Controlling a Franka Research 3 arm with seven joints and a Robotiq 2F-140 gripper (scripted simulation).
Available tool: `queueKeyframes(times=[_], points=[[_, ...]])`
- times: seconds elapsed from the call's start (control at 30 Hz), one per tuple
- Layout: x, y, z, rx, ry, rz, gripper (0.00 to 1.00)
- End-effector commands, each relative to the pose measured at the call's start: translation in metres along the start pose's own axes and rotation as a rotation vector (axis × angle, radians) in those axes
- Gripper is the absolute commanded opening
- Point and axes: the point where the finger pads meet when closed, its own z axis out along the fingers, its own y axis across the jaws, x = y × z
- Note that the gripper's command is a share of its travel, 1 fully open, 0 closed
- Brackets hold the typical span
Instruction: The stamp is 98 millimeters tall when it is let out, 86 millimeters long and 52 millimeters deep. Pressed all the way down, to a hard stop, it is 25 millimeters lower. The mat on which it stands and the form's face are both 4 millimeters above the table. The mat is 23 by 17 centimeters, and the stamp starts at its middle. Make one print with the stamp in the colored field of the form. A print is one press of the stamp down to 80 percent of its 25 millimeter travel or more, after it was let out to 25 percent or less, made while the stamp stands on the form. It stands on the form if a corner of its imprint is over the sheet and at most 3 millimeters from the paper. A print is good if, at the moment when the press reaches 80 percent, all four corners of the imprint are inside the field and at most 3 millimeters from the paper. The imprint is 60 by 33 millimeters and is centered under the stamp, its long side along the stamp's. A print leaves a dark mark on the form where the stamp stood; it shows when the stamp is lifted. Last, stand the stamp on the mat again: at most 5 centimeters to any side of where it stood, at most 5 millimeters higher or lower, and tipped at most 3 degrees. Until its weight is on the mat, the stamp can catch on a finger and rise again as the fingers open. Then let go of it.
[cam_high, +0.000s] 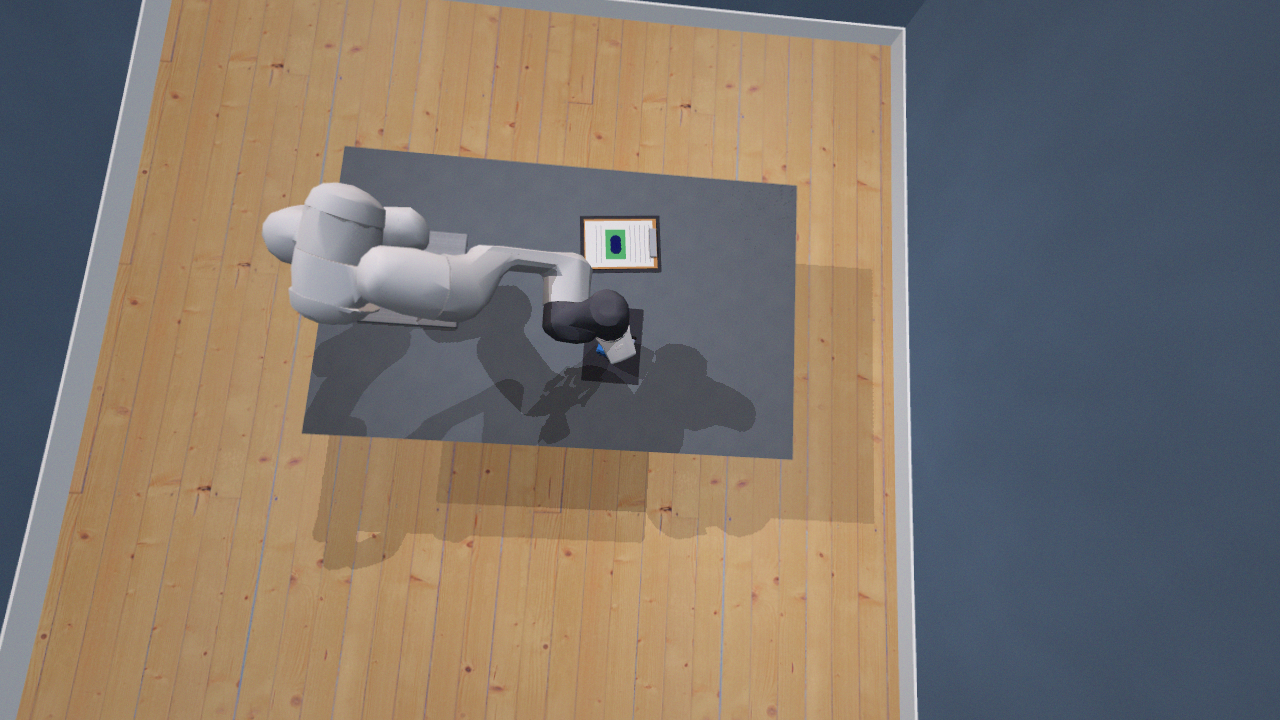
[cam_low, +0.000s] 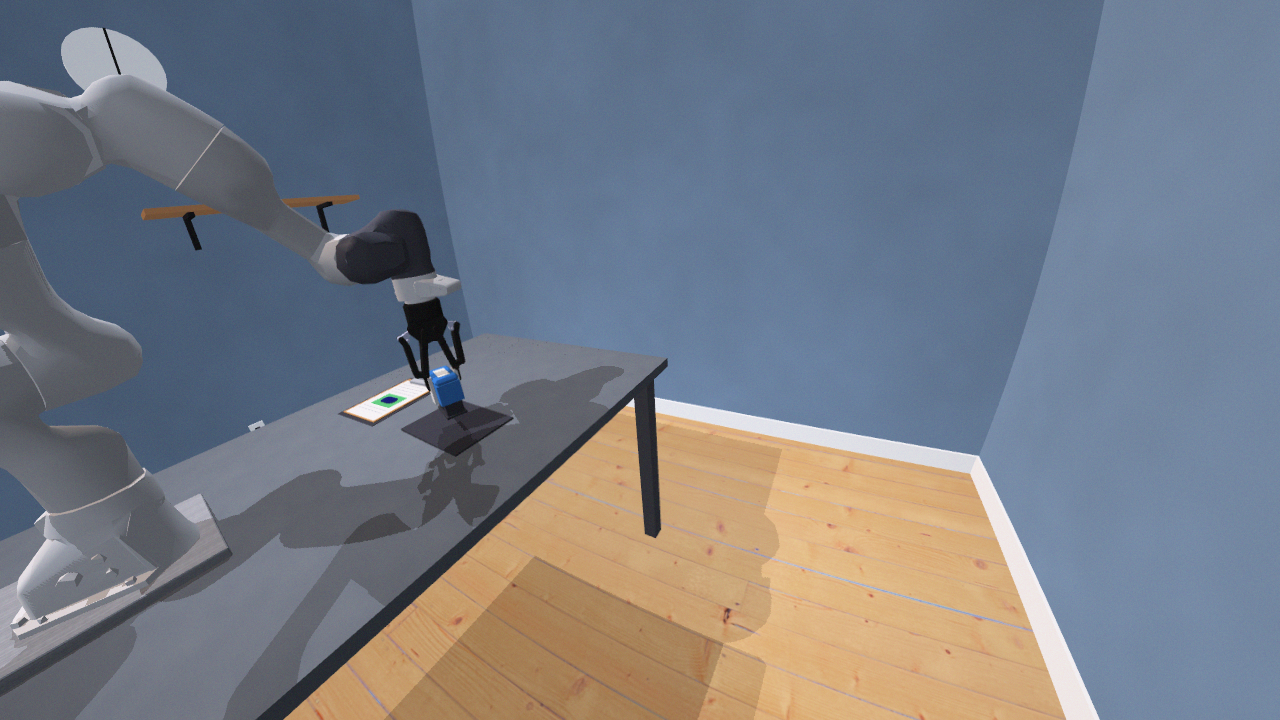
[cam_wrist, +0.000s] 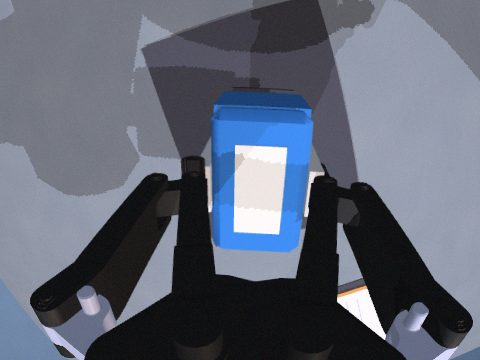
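Wrist view: gripper (cam_wrist: 256, 207) clamps the blue stamp (cam_wrist: 262, 170) above the mat (cam_wrist: 200, 74); the stamp's base is hidden.

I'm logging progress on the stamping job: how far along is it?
Done: a dark print sits inside the green field of the white form. In hand: the end effector is shut on the blue box-shaped stamp, carried over the dark rectangular mat; whether it touches the mat cannot be told. Left: stand the stamp upright with its weight on the mat, then let go.
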Motion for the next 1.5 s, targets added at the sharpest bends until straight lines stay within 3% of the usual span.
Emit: queueKeyframes(times=[0.0, 0.1, 0.43, 0.67, 1.1, 1.47], points=[[0.011, -0.008, 0.001, -0.009, -0.002, -0.124, 0.21], [0.023, -0.014, 0.001, -0.009, -0.002, -0.124, 0.21], [0.023, -0.015, 0.001, -0.009, -0.002, -0.124, 0.21], [-0.008, 0.0, 0.0, -0.009, -0.002, -0.124, 0.21], [-0.008, 0.0, 0.001, -0.009, -0.002, -0.124, 0.21], [-0.008, -0.001, 0.016, -0.009, -0.002, -0.124, 0.21]])
